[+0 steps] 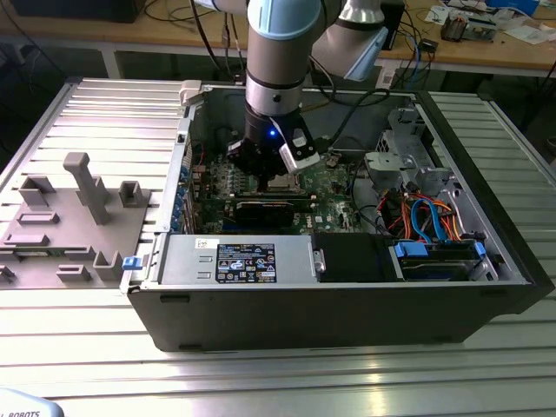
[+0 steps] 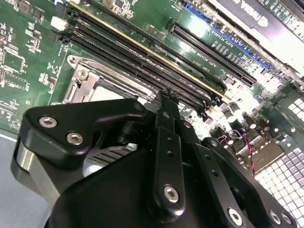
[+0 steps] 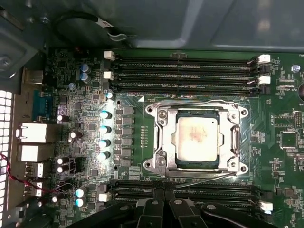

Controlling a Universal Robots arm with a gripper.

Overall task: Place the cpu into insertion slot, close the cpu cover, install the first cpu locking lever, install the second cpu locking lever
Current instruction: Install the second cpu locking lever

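One chip seated, cover down, one lever not yet latched.

The cpu point(image 3: 197, 139) lies in the insertion slot point(image 3: 197, 164) near the middle of the green motherboard point(image 3: 137, 142), framed by the cpu cover point(image 3: 164, 137), with thin locking levers point(image 3: 209, 176) at the cover's edges. The claw point(image 3: 164, 209) hangs just beside the socket over the memory slots point(image 3: 185, 71), fingers drawn together and empty. Judged from this, the lever step looks unfinished; any further move calls for checking both hooks.
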